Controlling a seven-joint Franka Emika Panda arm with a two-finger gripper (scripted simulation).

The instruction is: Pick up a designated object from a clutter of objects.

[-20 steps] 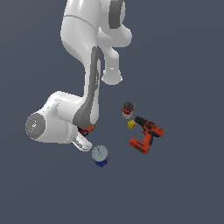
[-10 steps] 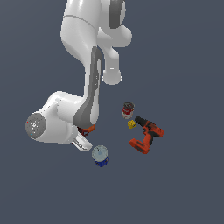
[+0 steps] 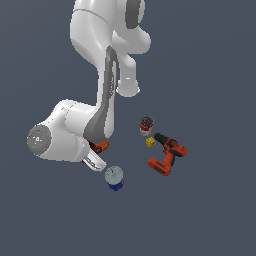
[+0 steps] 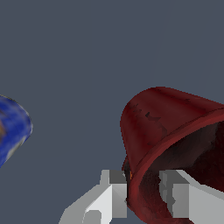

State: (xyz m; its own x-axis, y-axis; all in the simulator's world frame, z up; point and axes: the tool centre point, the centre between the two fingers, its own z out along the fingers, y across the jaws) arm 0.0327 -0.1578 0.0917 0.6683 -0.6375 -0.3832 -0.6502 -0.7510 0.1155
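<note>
Basically, the reach was done: in the wrist view the gripper (image 4: pixel 144 192) had one finger (image 4: pixel 111 197) outside the red mug (image 4: pixel 168 131) and the other inside it, straddling the rim wall. The fingers were clamped on that wall, and the lift had just begun. The mug sat low beside the blue can (image 4: pixel 13 127), and in the exterior view it was mostly hidden behind the arm's wrist, only a dark red sliver showing near the can (image 3: pixel 114 177). The small can (image 3: pixel 146 126), yellow cube (image 3: pixel 149 142) and drill (image 3: pixel 168 155) lay close together, well apart from the mug. Judging by this, the rest of the lift remained.
</note>
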